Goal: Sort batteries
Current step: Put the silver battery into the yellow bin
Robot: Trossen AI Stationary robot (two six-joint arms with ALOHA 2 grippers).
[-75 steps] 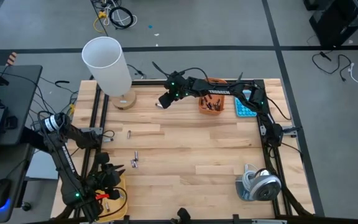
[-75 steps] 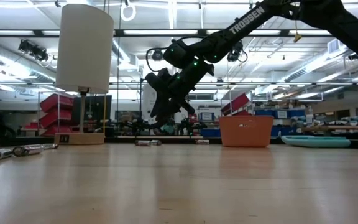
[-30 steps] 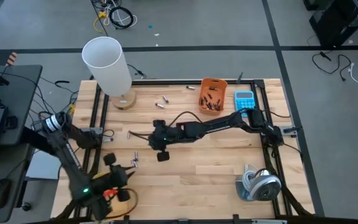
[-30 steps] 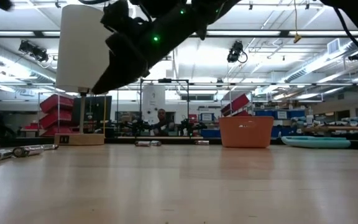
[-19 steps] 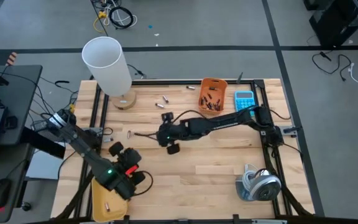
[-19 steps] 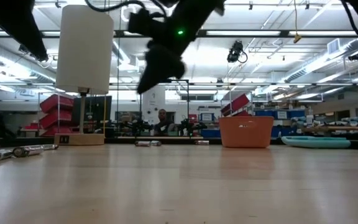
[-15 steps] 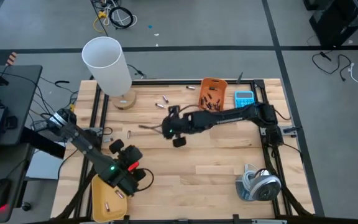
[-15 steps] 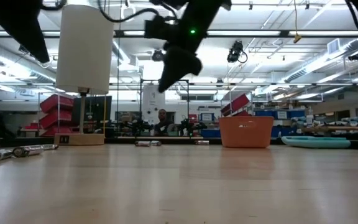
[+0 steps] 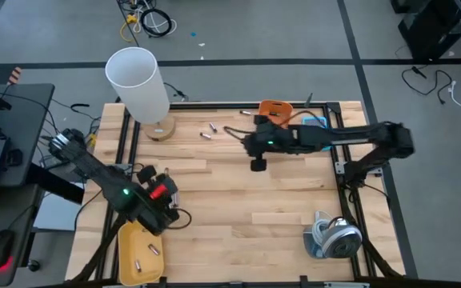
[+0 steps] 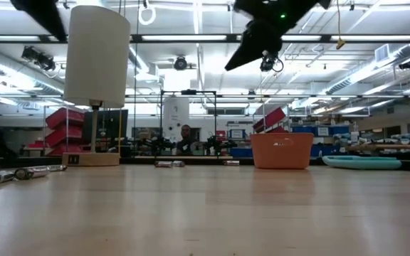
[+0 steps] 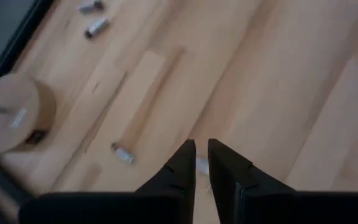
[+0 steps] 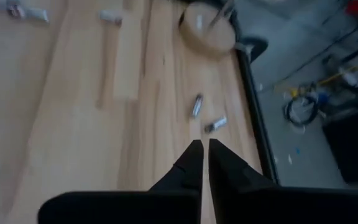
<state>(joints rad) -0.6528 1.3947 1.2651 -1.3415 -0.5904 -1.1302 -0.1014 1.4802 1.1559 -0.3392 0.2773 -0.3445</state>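
Loose batteries lie on the wooden table: two near the lamp base [image 9: 207, 131], one by the far edge [image 9: 245, 113], one at mid-left [image 9: 166, 170], and several at the left in the low view [image 10: 13, 173]. Two more lie in the yellow tray [image 9: 126, 240]. My left gripper [image 11: 202, 149] hovers over the table's near left, its fingers a narrow gap apart. A pale speck shows in that gap; I cannot tell what it is. My right gripper [image 12: 202, 148] hangs high near the orange bin [image 9: 272, 106], shut, with nothing seen between its fingers.
A white lamp [image 9: 138, 76] on a round wooden base stands at the far left. A blue calculator [image 9: 317, 122] lies beside the orange bin, partly under my right arm. A grey roll holder [image 9: 333, 236] sits at the near right. Bare wood spans the middle.
My right gripper has swung to the right and toward the near side, staying near the orange bin, rising well above the table. My left gripper has gone from beside the yellow tray toward the far edge and risen a little, turning as it went.
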